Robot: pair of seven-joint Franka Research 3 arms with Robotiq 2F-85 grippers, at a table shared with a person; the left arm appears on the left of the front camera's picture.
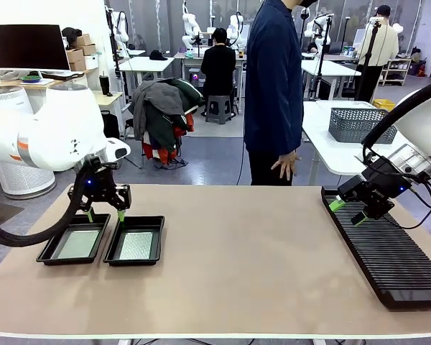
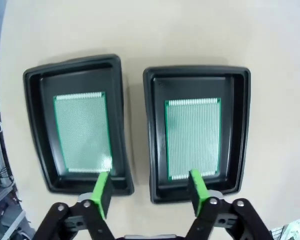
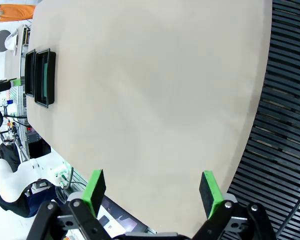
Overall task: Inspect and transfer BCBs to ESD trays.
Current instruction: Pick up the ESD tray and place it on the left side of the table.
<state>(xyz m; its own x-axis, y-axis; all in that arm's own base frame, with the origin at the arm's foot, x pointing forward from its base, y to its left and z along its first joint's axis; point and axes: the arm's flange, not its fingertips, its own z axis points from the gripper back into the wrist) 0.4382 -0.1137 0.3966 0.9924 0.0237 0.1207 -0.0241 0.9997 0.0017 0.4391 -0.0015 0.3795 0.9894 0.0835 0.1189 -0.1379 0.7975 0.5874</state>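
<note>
Two black ESD trays sit side by side at the table's left: the left tray (image 1: 75, 246) (image 2: 40, 120) and the right tray (image 1: 135, 249) (image 2: 240, 130). Each holds a green BCB lying flat, one in the left tray (image 1: 79, 244) (image 2: 82, 132) and one in the right tray (image 1: 137, 246) (image 2: 192, 137). My left gripper (image 1: 105, 214) (image 2: 149, 190) hovers open above the trays' far rims, nothing between its fingers. My right gripper (image 1: 348, 212) (image 3: 152, 192) is open and empty over the far-left edge of the black slotted rack (image 1: 391, 259) (image 3: 285, 125).
A person in a dark blue coat (image 1: 274, 79) stands at the table's far side, one hand (image 1: 286, 167) hanging near the edge. A grey mesh basket (image 1: 358, 123) sits on a white table behind the rack. The tan tabletop (image 1: 244, 251) stretches between trays and rack.
</note>
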